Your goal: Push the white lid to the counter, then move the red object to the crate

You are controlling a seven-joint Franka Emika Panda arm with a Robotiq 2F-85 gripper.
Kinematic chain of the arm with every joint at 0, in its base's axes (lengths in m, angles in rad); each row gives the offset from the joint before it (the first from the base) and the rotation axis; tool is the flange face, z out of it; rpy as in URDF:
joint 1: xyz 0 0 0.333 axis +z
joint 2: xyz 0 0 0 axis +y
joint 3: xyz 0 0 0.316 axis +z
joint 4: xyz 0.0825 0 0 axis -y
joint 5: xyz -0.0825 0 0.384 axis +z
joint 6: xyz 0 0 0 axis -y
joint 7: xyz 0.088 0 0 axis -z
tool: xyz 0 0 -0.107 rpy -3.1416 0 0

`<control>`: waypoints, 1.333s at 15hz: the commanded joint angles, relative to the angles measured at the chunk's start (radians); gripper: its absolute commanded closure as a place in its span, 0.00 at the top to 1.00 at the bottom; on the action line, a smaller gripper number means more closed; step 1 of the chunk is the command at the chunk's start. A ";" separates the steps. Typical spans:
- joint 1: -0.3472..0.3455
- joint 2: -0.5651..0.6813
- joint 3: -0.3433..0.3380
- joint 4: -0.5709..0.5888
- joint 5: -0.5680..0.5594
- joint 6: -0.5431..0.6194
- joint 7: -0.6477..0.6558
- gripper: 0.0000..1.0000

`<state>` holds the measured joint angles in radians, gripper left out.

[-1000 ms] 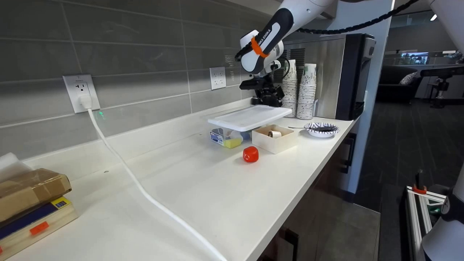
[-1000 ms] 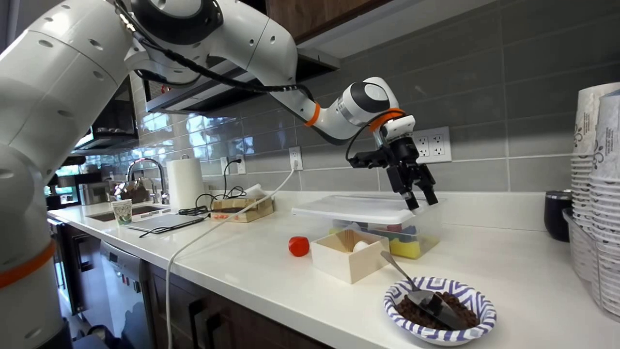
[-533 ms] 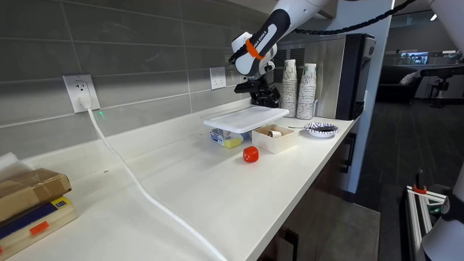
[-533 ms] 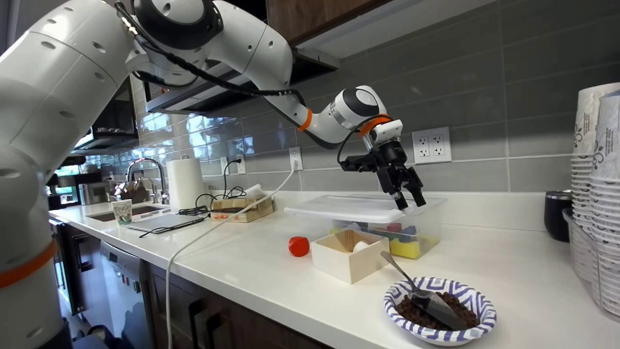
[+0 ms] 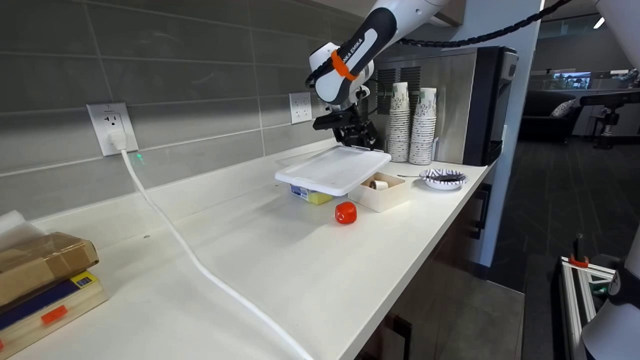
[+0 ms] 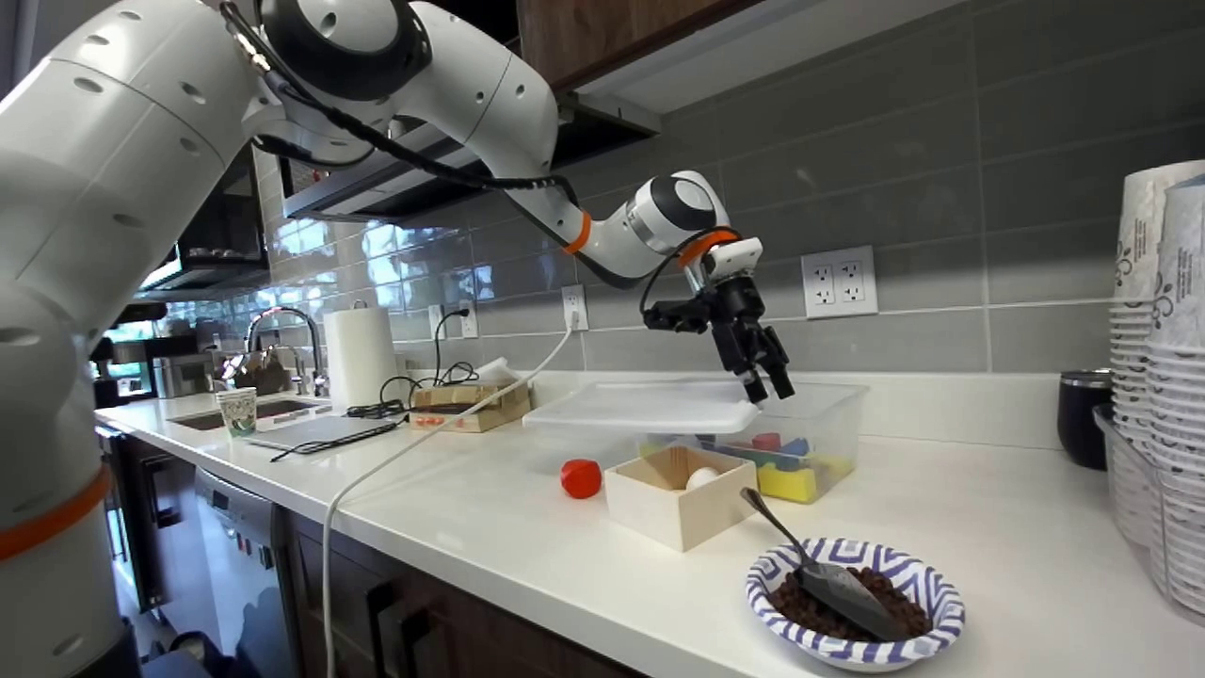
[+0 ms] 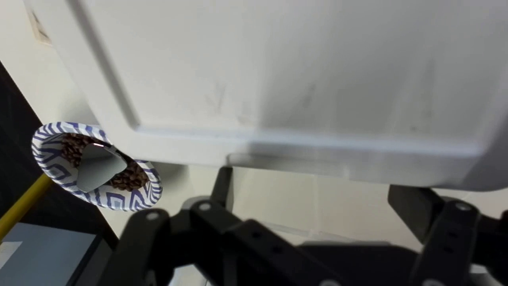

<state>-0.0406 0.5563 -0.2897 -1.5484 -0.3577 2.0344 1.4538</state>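
Robotiq gripper [image 7: 317, 180] spread wide at the edge of the white plastic lid [image 7: 278, 79], bottom of the wrist view; rounded red object [image 6: 581, 478] on the countertop [image 6: 499, 499], lower middle in an exterior view

Arm [image 6: 508, 113] glossy white, rounded, thin-seamed, dotted with small grey plugs [image 6: 191, 92]. Black collars [image 6: 400, 66] around pale joint discs [image 6: 352, 17]. Black panel [image 5: 382, 25], pale pill-shaped inset [image 5: 366, 47], white lettering [image 5: 354, 49] reading "NKA EMIKA" right beside orange band [image 5: 343, 65]. More orange at wrist [image 6: 732, 257] and on thick lower link [image 6: 56, 603]. Silvery ring [image 6: 644, 226] near wrist. Ribbed black cable [image 5: 490, 37], thinner black wire [image 6: 653, 279] looped at wrist. Gripper [image 6: 770, 391] matte black, angular, many jointed pieces, dark bar-shaped housing [image 6: 676, 316] jutting from one side. Wrist view: blocky black fingers [image 7: 223, 184], round silvery screw heads [image 7: 204, 206], slightly blurred.
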 commanded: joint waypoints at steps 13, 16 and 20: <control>0.071 -0.015 0.121 -0.039 0.014 -0.012 -0.203 1.00; 0.093 -0.011 0.130 -0.055 0.006 -0.020 -0.225 1.00; 0.125 -0.008 0.142 -0.065 -0.002 -0.040 -0.258 1.00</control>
<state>0.0619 0.5496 -0.1575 -1.5901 -0.3569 2.0055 1.2173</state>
